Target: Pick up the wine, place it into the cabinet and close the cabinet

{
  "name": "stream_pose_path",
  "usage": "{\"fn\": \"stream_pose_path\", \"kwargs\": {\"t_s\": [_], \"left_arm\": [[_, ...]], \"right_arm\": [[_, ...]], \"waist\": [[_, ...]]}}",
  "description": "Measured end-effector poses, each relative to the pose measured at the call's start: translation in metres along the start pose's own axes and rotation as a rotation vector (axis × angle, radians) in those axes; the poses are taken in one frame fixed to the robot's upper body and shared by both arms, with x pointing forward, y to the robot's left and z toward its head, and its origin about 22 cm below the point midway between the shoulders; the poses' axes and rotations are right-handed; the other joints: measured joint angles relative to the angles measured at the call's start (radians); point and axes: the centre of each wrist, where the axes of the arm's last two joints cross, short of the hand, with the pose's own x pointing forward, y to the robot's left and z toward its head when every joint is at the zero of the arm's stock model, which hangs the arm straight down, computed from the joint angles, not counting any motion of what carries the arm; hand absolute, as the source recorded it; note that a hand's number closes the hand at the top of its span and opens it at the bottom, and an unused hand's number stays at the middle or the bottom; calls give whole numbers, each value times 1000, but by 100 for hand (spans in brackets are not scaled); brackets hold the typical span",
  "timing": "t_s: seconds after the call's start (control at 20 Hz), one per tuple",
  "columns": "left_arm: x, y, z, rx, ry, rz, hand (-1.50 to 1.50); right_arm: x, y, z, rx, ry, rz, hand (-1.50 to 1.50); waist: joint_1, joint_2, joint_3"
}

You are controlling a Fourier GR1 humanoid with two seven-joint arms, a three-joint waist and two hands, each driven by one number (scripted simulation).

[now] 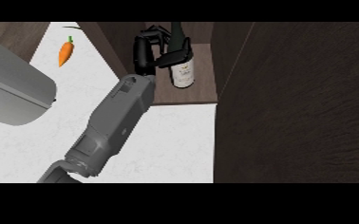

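Wine in my fingers, inside the cabinet

The wine bottle (181, 61) stands inside the open cabinet (203, 97), my left hand (151, 52) with fingers curled round its shoulder. The dark cabinet door (288, 104) fills the right; white surface (175, 142) lies open nearer, a carrot (66, 52) far left.

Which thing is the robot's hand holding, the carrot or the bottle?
The wine bottle inside the cabinet; fingers curl round it. The carrot lies apart.
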Motion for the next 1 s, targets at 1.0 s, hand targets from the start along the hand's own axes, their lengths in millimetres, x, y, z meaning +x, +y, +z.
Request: {"fn": "stream_pose_path", "kwargs": {"t_s": [1.0], "left_arm": [[-5, 2, -12, 55, 70, 117, 150]], "right_arm": [[0, 7, -9, 30, -22, -26, -150]], "waist": [[-23, 0, 7]]}}
